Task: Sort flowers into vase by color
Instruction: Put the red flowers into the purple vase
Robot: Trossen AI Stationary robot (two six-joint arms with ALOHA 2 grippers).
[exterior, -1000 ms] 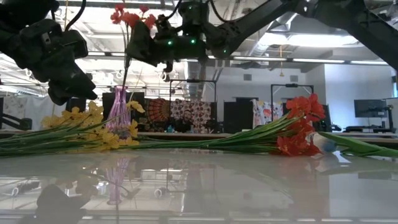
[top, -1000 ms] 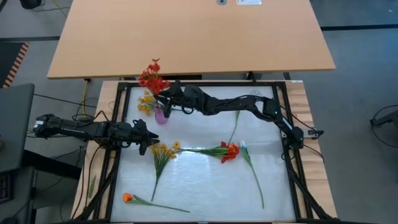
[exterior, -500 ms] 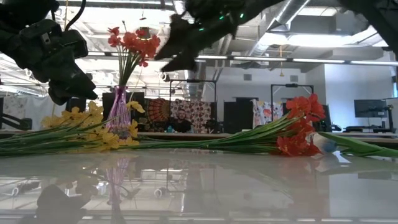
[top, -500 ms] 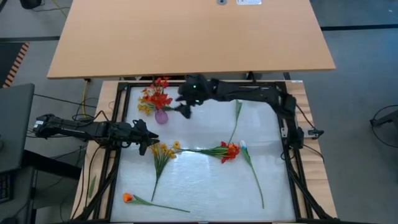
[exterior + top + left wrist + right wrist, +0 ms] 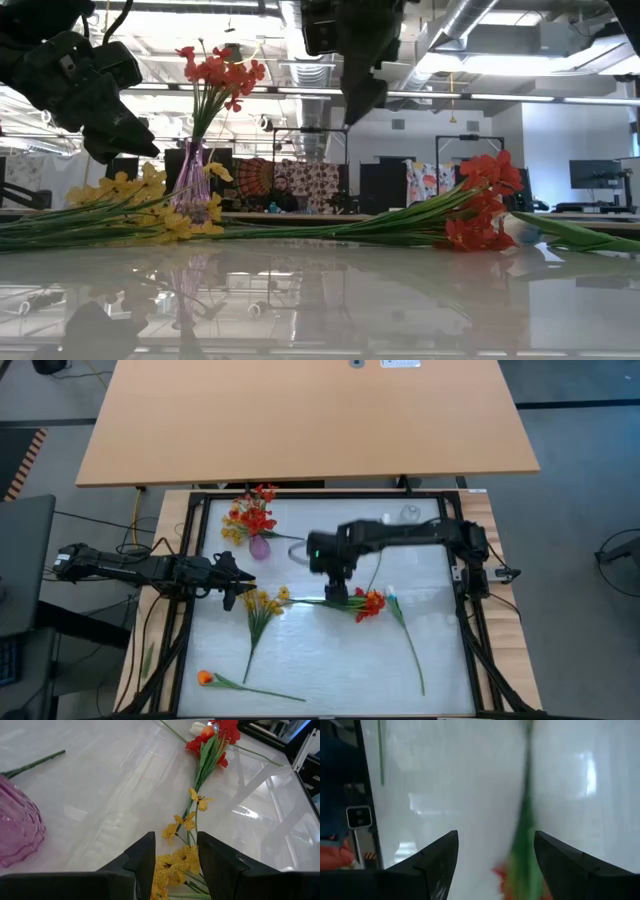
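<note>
- Right pincer (image 5: 335,592) released, empty, hovering mid-bench over red spray (image 5: 368,603).
- Left pincer (image 5: 174,854) part-open, empty, near left edge, above yellow spray (image 5: 262,603).
- Vase (image 5: 259,546) w/ red flowers (image 5: 256,517) by far-left corner.

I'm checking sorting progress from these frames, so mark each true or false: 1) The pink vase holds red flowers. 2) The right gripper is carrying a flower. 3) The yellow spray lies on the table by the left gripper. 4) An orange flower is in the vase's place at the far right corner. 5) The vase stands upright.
1) True: red flowers stand in the pink vase.
2) False: the right gripper is open and empty, above the red spray lying on the table.
3) True: the yellow spray lies by the left gripper.
4) False: the single orange flower lies near the front left.
5) True.
</note>
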